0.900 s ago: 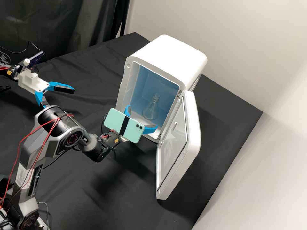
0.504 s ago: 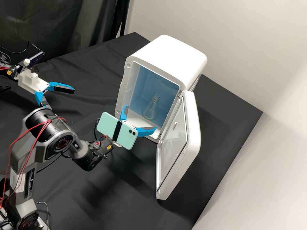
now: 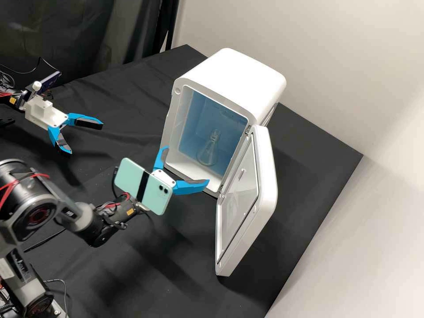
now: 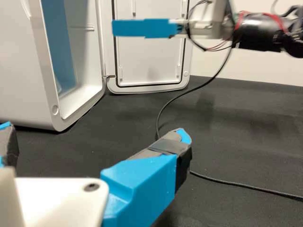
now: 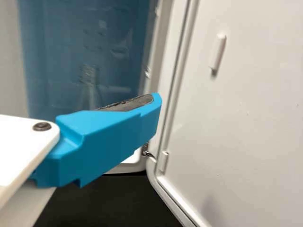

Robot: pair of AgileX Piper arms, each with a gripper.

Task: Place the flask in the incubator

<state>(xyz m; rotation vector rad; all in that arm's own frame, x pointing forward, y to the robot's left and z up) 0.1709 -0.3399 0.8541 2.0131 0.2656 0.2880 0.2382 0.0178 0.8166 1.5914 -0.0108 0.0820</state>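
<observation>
Flask [image 3: 210,150]: upright on the floor of the incubator [image 3: 234,84], toward the back of the blue-lined chamber, touched by nothing. Over the last second the right gripper [image 3: 185,165] has backed out of the chamber mouth toward the near left. Its blue fingers, spread wide and empty, now sit just outside the lower sill instead of reaching over it. The flask has not shifted during this retreat, so the placement itself appears done and the arm is clearing away.

The left gripper [image 3: 84,138] hangs over the bench [image 3: 132,88] well off to the left, likewise spread and empty.

Edges: the door [image 3: 247,198] stands swung open on the right of the chamber. In the right wrist view its inner face lies close beside the right arm's finger, which makes that the tight side. The sill and the left wall of the opening frame the other finger.

Open room: bare black bench lies to the near left of the incubator, along the line of withdrawal. A thin cable [image 4: 227,182] lies across that area.
</observation>
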